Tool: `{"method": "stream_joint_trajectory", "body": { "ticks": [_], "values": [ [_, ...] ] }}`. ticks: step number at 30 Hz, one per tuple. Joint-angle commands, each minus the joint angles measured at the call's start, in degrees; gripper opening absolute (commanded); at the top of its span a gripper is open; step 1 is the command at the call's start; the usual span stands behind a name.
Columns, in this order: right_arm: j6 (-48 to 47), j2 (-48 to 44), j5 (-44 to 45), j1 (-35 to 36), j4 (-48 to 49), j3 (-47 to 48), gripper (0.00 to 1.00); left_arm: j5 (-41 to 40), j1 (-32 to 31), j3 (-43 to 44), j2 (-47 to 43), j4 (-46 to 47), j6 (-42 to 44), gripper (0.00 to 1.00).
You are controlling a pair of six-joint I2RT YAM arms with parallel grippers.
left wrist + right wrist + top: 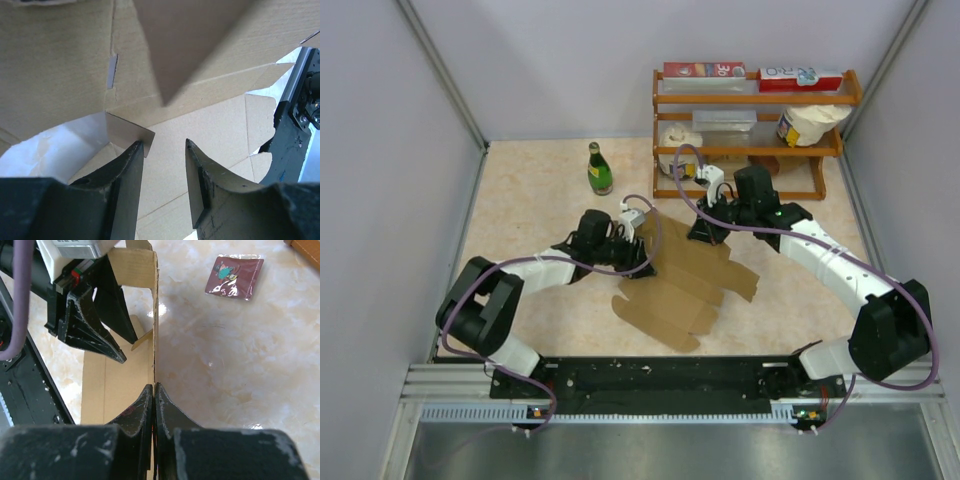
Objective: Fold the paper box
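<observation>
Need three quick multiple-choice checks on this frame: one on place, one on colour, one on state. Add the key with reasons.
1. The green bottle stands:
A) on the wooden rack
B) on the table, left of the rack
C) at the table's near edge

2. The paper box is:
A) white
B) blue
C) brown

3. The right fingers are:
A) shut on the box's upright wall
B) wide open
C) holding the bottle

Key:
1 B, the top view shows it on the table left of the rack.
2 C, it is plain brown cardboard in every view.
3 A, the right wrist view shows them pinching the wall's edge.
</observation>
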Motion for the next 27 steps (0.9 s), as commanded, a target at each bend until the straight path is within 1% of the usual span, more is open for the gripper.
{"method": "stream_joint_trajectory", "body": {
  "ticks": [1,18,27],
  "values": [
    [0.5,-0.4,-2.0,-0.3,1.9,-0.1,0.00,1.2,-1.0,1.4,1.5,1.8,-0.2,0.43],
    [0.7,0.3,-3.8,-0.3,1.9,0.5,0.00,0.6,-1.9,4.0,4.7,3.4,-0.1,0.43],
    [0.7,0.3,-4.2,-0.3,1.8,0.1,0.00,-0.5,-2.2,3.7,5.5,4.6,-0.3,0.43]
  ]
}}
